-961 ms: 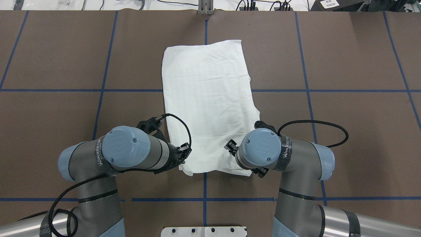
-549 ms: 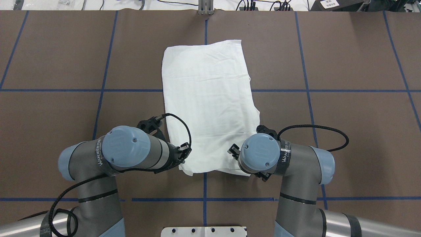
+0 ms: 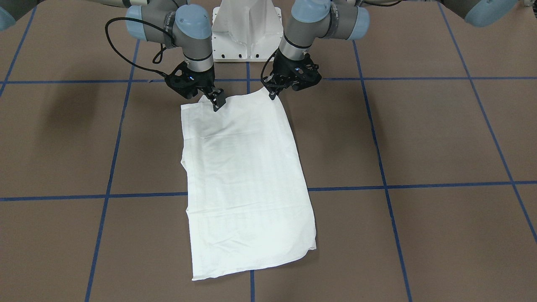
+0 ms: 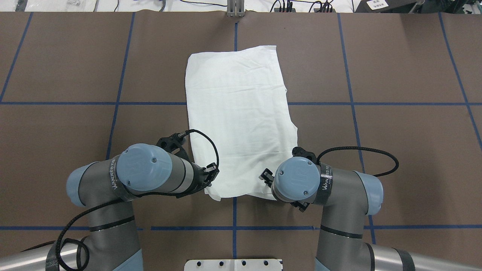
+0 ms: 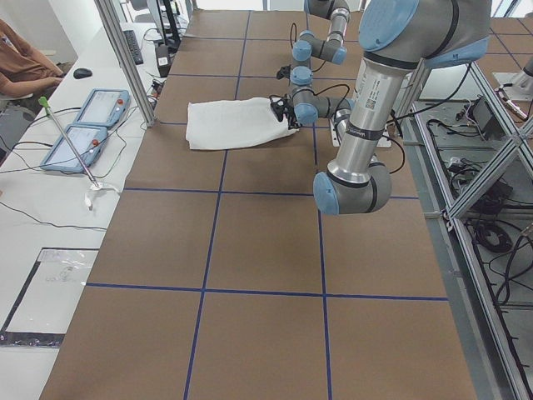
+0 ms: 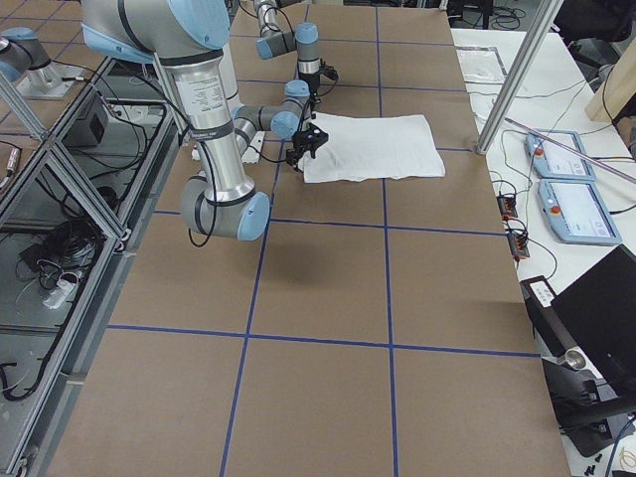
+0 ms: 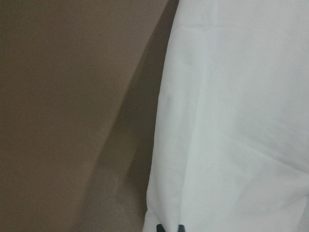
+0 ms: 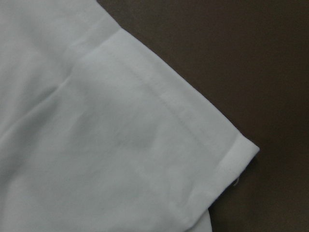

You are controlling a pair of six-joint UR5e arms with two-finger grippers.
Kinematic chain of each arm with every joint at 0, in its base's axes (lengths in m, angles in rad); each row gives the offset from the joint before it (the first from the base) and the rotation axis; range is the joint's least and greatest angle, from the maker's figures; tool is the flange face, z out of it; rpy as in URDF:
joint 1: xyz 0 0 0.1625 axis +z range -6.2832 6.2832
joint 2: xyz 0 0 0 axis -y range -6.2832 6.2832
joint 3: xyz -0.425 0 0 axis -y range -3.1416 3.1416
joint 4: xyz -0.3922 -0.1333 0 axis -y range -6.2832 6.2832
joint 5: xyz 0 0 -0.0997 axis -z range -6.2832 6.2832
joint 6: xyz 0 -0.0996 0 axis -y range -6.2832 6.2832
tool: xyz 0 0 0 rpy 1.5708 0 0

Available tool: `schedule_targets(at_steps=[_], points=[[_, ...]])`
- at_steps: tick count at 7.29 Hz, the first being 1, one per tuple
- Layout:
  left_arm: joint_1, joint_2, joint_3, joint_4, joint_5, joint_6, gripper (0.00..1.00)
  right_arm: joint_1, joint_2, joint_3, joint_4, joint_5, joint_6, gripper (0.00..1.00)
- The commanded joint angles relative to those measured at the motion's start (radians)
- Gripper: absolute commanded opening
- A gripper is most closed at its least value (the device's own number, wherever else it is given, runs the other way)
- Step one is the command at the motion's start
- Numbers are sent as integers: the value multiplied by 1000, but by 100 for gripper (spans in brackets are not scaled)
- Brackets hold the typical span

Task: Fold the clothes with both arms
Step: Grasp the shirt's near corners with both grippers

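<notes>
Exterior front-facing showed a soft, faintly creased white rectangular shirt (image 3: 247, 180), left end effector (image 3: 272, 93) clamped on one corner; the right end effector (image 3: 217, 102) was open.

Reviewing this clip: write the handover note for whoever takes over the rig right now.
The left gripper sits at the near-robot corner of the white shirt; it grips the cloth. The right gripper has its tips on the same near edge, open, not gripping. The shirt lies flat on the table apart from the raised corner at the left gripper, already narrowed to a long rectangle, sleeves hidden. Left to do: probably lift the near edge and fold it toward the far end.
</notes>
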Motion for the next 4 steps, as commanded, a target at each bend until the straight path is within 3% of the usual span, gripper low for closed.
schedule_targets(at_steps=[1, 4], points=[[-3, 0, 0, 0, 0, 0, 0, -4, 4, 1, 0, 0, 0, 100], [-4, 0, 0, 0, 0, 0, 0, -7, 7, -4, 2, -9, -2, 100]])
